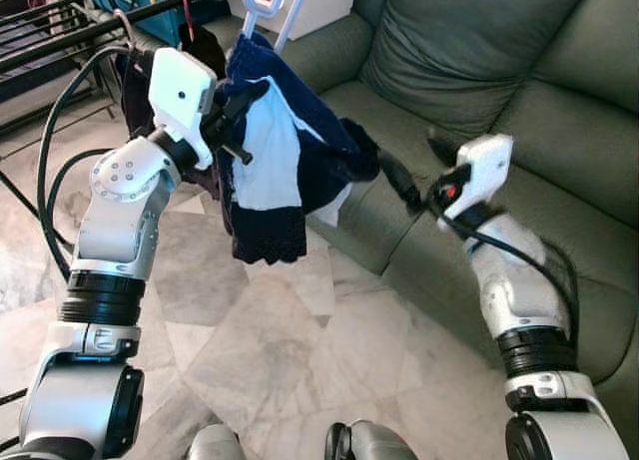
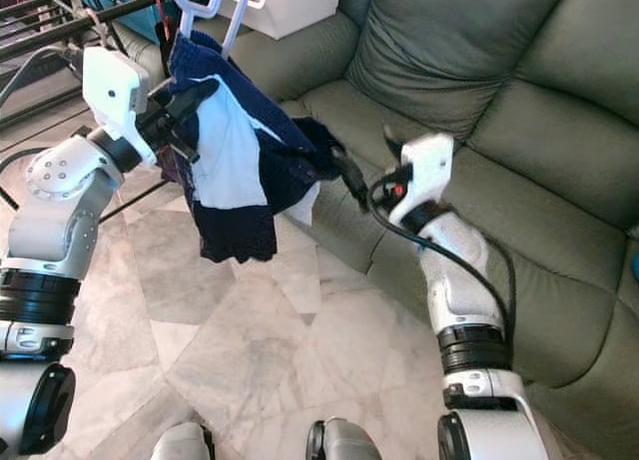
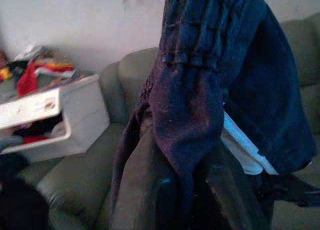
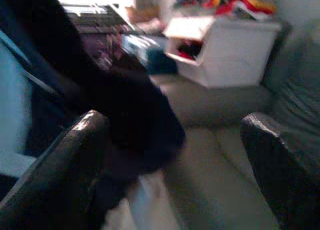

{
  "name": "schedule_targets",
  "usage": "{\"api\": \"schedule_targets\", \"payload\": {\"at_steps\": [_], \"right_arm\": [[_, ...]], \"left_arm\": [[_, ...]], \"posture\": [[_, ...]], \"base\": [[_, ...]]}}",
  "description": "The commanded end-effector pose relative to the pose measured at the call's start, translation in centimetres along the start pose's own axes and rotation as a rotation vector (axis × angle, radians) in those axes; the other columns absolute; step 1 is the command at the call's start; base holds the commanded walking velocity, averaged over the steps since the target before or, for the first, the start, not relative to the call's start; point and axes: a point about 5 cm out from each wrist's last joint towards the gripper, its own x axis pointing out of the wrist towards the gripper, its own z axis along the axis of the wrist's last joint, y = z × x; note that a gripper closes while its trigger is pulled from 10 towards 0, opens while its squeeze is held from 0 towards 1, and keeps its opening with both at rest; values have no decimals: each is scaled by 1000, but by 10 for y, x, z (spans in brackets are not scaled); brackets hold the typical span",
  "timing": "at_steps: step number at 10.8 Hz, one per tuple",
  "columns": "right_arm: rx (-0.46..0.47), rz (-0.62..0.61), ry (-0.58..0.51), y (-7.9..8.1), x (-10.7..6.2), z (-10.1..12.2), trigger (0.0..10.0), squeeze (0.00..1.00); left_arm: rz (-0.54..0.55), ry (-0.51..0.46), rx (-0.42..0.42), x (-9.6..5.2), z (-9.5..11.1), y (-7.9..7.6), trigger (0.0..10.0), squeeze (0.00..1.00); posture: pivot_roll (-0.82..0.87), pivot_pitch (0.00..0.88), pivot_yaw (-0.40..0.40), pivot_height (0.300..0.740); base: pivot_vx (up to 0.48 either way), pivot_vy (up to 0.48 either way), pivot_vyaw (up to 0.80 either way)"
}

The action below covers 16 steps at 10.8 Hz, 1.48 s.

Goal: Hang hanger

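Note:
A navy and pale-blue garment (image 1: pixel 270 161) hangs on a pale plastic hanger (image 1: pixel 262 9), held up in front of me. My left gripper (image 1: pixel 232 119) is shut on the hanger's shoulder through the cloth, and the fabric drapes over its fingers (image 3: pixel 227 190). My right gripper (image 1: pixel 409 169) is open just right of the garment's lower edge, over the sofa's front. Its fingers (image 4: pixel 75 155) stand wide apart with nothing between them. The hanger's hook runs out of the top of the picture.
A black drying rack (image 1: pixel 60 11) stands at the far left with dark clothes on it. A white storage box (image 1: pixel 324 6) sits on the green sofa (image 1: pixel 519 101), which fills the right side. A marble floor (image 1: pixel 260 350) lies below.

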Motion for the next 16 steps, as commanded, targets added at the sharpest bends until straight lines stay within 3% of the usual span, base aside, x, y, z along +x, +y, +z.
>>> {"api": "schedule_targets", "payload": {"at_steps": [1,2,3,4,6,9,10,11,13,14,16], "right_arm": [[-31,-36,-42,-6,7,12,10000,0],[-6,-56,-56,-9,12,17,10000,0],[-70,-96,2,-13,15,11,10000,0],[-67,-111,20,-14,15,6,10000,0],[29,-114,151,-8,18,-19,10000,0],[116,-99,317,4,15,-51,10000,0],[174,-119,358,5,13,-59,8157,0],[219,-144,383,5,11,-64,0,0],[237,-214,426,-2,3,-72,0,0],[252,-304,446,-14,-7,-77,0,0],[203,-583,398,-57,-32,-68,0,0]], "left_arm": [[-59,-65,20,2,16,-5,0,0],[-73,-43,30,0,11,-6,0,0],[-129,-40,14,-4,7,-14,0,0],[-156,-30,21,-6,5,-17,0,0],[-198,-49,7,-6,9,-26,0,0],[-262,-158,-55,-2,34,-36,0,0],[-283,-188,-76,-1,40,-40,0,0],[-288,-207,-95,0,46,-42,0,0],[-273,-234,-120,-1,54,-39,0,0],[-266,-233,-124,-2,56,-36,0,0],[-258,-189,-122,-8,46,-31,0,0]], "posture": [[4,89,-63,740],[4,89,-63,740],[4,89,-63,740],[2,91,-67,740],[7,94,-73,740],[13,98,-85,740],[15,99,-90,740],[17,100,-92,740],[15,104,-95,740],[12,108,-97,740],[2,113,-94,740]], "base": [[0,0,0],[0,0,0],[0,0,0],[0,0,0],[0,0,0],[0,0,0],[0,0,0],[0,0,0],[0,0,0],[0,0,0],[0,0,0]]}}
